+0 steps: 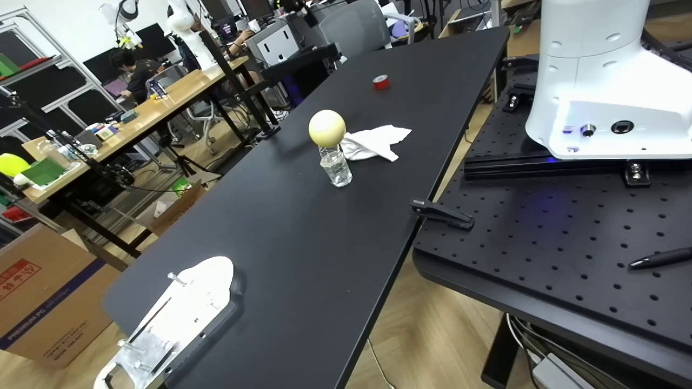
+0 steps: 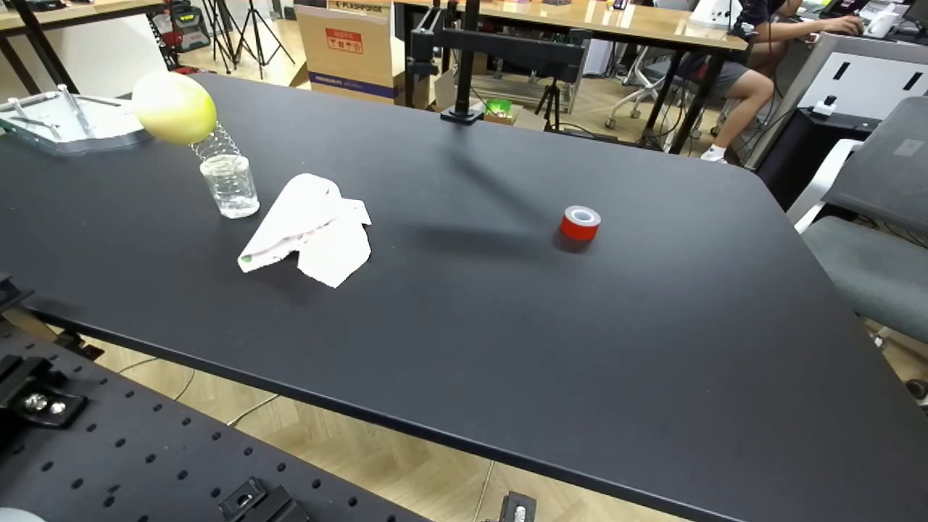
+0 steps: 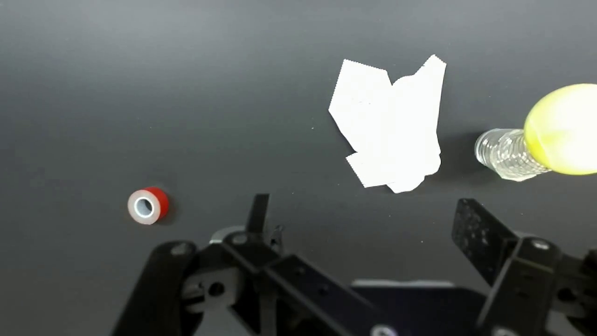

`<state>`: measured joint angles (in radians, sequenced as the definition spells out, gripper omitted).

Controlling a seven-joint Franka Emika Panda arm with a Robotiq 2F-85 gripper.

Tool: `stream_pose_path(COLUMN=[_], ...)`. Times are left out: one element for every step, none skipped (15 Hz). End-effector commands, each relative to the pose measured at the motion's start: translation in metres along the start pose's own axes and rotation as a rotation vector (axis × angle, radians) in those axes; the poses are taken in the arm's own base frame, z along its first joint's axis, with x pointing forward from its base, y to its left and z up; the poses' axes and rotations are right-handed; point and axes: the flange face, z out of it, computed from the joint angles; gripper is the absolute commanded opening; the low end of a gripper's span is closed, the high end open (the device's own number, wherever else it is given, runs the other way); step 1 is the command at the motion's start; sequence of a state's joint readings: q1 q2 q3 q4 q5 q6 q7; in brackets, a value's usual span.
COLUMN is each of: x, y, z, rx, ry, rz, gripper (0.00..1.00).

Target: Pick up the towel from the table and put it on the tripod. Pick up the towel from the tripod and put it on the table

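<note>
Jaws of my end effector [image 3: 363, 217] spread wide, gripping nothing. I hang above desk [image 3: 224, 121], touching neither towel [image 3: 394, 128] nor tripod [image 1: 331, 156]. Towel lies rumpled on desk, just beside tripod, not touching it. Tripod stands on desk, yellow ball [image 2: 174, 107] on top. Red tape roll [image 3: 161, 203] rests well apart from towel, on side away from tripod.

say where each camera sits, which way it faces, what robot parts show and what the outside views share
Exterior view: raised near one end of the table, facing along it; the robot's white base shows at right.
Exterior view: raised beside the perforated bench, facing across the table; no arm clearly shows.
Wrist view: above the table, facing down at the towel; open gripper at bottom.
Both exterior views share the towel, yellow ball and red tape roll.
</note>
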<state>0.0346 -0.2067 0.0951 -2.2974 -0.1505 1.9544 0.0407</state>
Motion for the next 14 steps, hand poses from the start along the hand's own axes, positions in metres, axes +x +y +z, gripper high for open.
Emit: stream_pose_path(x=[0.002,0.003,0.001,0.003,0.003,0.003,0.004,0.004,0.006,0.007,0.009,0.011,0.013,0.014], y=[-0.026,-0.031,-0.033,-0.03,-0.033,-0.034,-0.034,-0.034,-0.034,-0.036,-0.039,-0.042,-0.047,-0.052], z=[0.036,0.045,0.049,0.044,0.051,0.054,0.055,0.055,0.055,0.059,0.064,0.069,0.078,0.087], rx=[-0.009,-0.007,0.005,-0.002,0.0,0.001,0.002,0.003,-0.008,-0.009,-0.002,0.008,0.017,0.024], ry=[-0.042,-0.064,-0.105,-0.072,-0.089,-0.097,-0.1,-0.1,-0.072,-0.052,-0.02,0.006,0.024,0.04], rz=[0.052,0.044,-0.003,0.0,-0.006,-0.009,-0.01,-0.01,0.024,0.045,0.08,0.109,0.144,0.169], gripper=[1.0,1.0,1.0,1.0,1.0,1.0,1.0,1.0,1.0,1.0,1.0,1.0,1.0,1.0])
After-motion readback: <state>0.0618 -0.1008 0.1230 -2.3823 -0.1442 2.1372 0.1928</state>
